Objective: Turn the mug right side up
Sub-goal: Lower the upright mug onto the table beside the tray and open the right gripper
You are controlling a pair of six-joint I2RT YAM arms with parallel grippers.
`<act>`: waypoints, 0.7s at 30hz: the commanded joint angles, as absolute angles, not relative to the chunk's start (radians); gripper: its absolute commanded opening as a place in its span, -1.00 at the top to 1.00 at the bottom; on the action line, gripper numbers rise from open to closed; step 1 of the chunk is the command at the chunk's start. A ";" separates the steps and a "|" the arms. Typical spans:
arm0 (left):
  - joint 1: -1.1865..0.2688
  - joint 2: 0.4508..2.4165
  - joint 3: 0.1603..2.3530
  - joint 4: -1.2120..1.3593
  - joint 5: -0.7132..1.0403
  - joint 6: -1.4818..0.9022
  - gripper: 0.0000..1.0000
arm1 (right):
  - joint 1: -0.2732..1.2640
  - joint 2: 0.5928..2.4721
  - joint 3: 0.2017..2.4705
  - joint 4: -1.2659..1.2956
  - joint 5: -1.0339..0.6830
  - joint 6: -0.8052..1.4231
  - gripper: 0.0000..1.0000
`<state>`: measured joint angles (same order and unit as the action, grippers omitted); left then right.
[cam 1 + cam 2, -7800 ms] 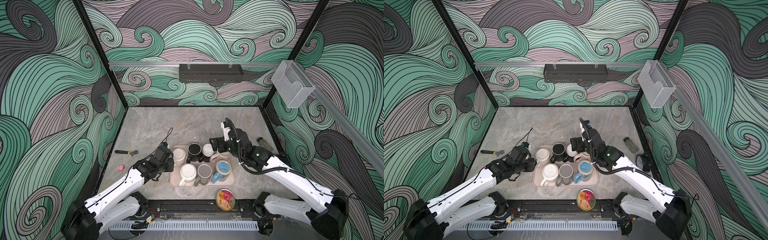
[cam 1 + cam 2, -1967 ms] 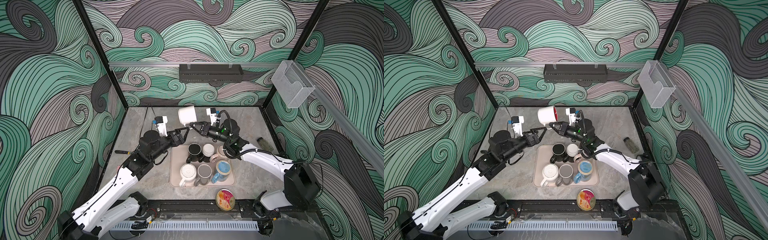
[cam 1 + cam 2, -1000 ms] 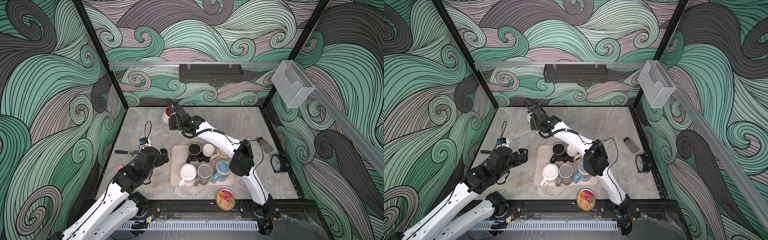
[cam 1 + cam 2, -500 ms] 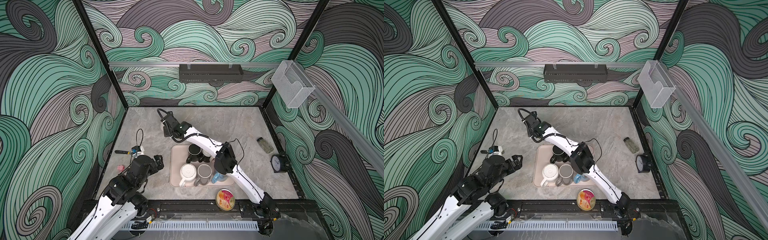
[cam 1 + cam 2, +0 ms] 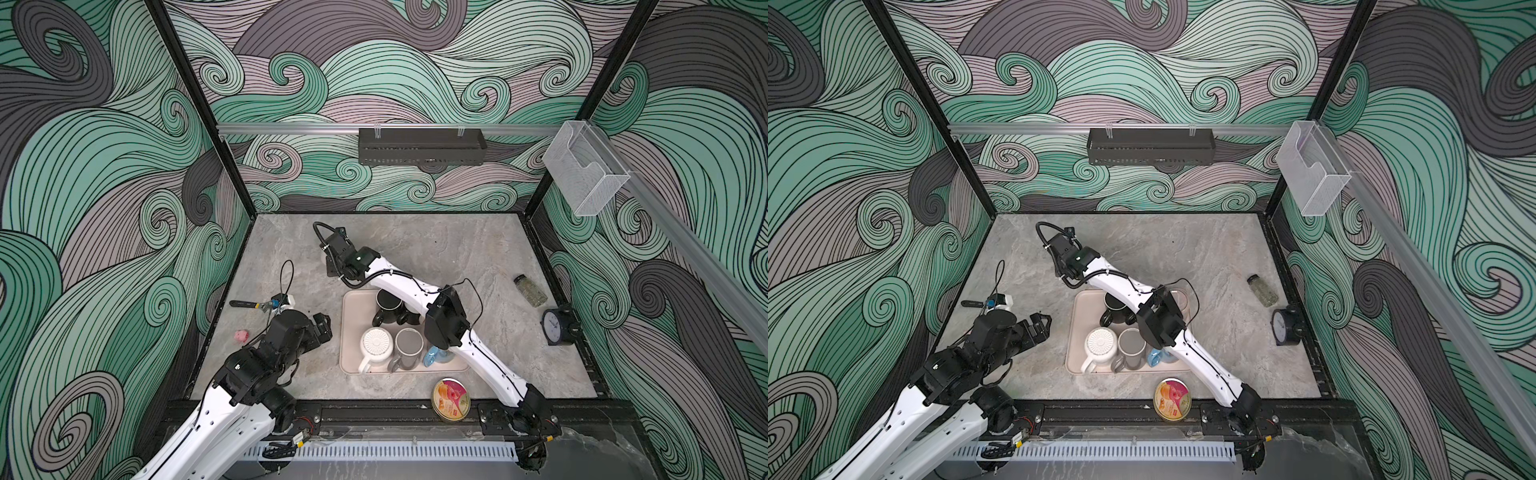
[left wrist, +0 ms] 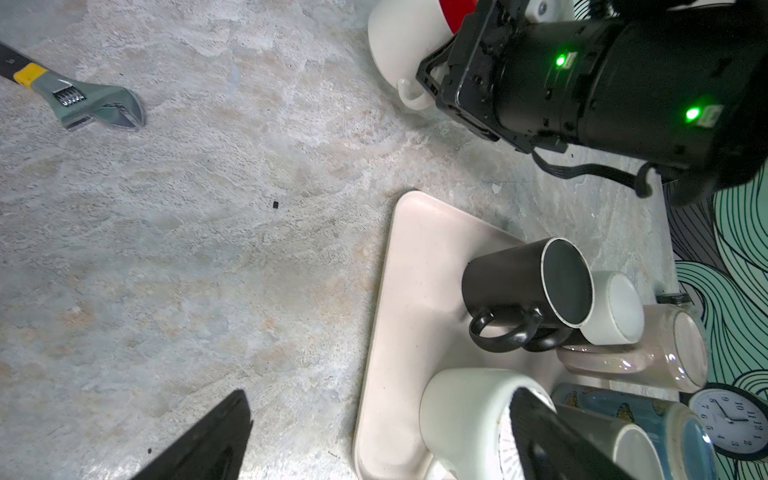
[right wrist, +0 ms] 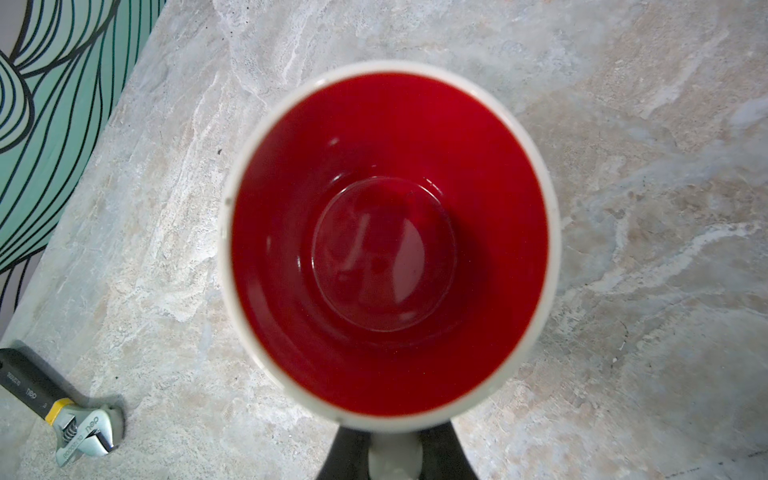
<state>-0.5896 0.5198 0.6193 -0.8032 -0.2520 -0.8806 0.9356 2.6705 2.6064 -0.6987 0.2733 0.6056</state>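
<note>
**Desk:** Need facts quick. Where's the mug?

**Photog:** White mug (image 7: pixel 390 249), red inside, mouth up, over the bare marble table (image 7: pixel 623 166) just beyond the tray's far-left corner. The right wrist cam looks straight down into it. Can't tell if the base touches the table. In both top views it's hidden under the right arm's wrist.

**Desk:** Who's got it?

**Photog:** Right gripper (image 7: pixel 394 455), fingers pinched tight on the handle. The arm reaches across the tray (image 5: pixel 353 307) toward the table's left rear.

**Desk:** Left side?

**Photog:** Left gripper (image 5: pixel 1040 326) hangs beside the tray's left edge w/ fingers (image 6: pixel 208 440) spread wide, nothing btwn them.

**Desk:** On the tray?

**Photog:** Black mug (image 6: pixel 511 282), white mug w/ ribbed top face (image 5: pixel 376 343), gray mug (image 5: pixel 409 343), blue mug (image 5: pixel 434 355), clear glass (image 6: pixel 648 345), all packed close.

**Desk:** Misc?

**Photog:** Adjustable wrench (image 6: pixel 95 104) near the table's left edge. Clock (image 5: pixel 555 326) at the right edge, small dark-capped jar (image 5: pixel 530 291) lying just beyond it. Round tin (image 5: pixel 451 399) on the front rail.
</note>
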 commanded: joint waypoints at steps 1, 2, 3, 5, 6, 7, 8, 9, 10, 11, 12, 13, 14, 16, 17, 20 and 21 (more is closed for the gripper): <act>-0.588 0.513 0.619 -0.791 -0.237 -0.882 -0.97 | 0.945 2.688 2.648 -0.630 0.315 0.643 1.00; -0.588 0.509 0.618 -0.793 -0.238 -0.884 -0.97 | 0.945 2.693 2.651 -0.631 0.314 0.648 1.00; -0.588 0.505 0.616 -0.793 -0.239 -0.884 -0.97 | 0.946 2.699 2.651 -0.633 0.316 0.652 1.00; -0.588 0.496 0.611 -0.793 -0.239 -0.887 -0.97 | 0.946 2.707 2.649 -0.634 0.314 0.658 1.00; -0.588 0.492 0.609 -0.794 -0.239 -0.889 -0.97 | 0.948 2.709 2.650 -0.635 0.314 0.661 1.00; -0.588 0.490 0.606 -0.796 -0.239 -0.892 -0.97 | 0.948 2.711 2.649 -0.634 0.316 0.664 1.00; -0.587 0.488 0.604 -0.798 -0.242 -0.893 -0.97 | 0.948 2.713 2.649 -0.631 0.313 0.664 1.00; -0.587 0.487 0.602 -0.797 -0.244 -0.894 -0.97 | 0.948 2.716 2.650 -0.630 0.313 0.664 1.00; -0.588 0.487 0.601 -0.797 -0.242 -0.894 -0.97 | 0.948 2.717 2.649 -0.631 0.313 0.663 1.00; -0.588 0.488 0.598 -0.795 -0.241 -0.894 -0.97 | 0.948 2.718 2.650 -0.633 0.312 0.664 1.00; -0.588 0.489 0.596 -0.795 -0.241 -0.896 -0.97 | 0.949 2.718 2.650 -0.632 0.313 0.664 1.00; -0.588 0.490 0.594 -0.793 -0.239 -0.897 -0.97 | 0.948 2.720 2.649 -0.634 0.312 0.664 1.00; -0.588 0.490 0.592 -0.792 -0.239 -0.897 -0.97 | 0.949 2.721 2.650 -0.635 0.313 0.666 1.00; -0.588 0.489 0.587 -0.788 -0.238 -0.899 -0.97 | 0.950 2.723 2.651 -0.635 0.310 0.667 1.00; -0.588 0.488 0.585 -0.787 -0.240 -0.899 -0.97 | 0.950 2.723 2.650 -0.634 0.311 0.669 1.00; -0.588 0.490 0.584 -0.787 -0.240 -0.899 -0.97 | 0.951 2.724 2.649 -0.634 0.305 0.673 1.00; -0.588 0.489 0.584 -0.787 -0.239 -0.899 -0.97 | 0.953 2.724 2.649 -0.634 0.304 0.673 1.00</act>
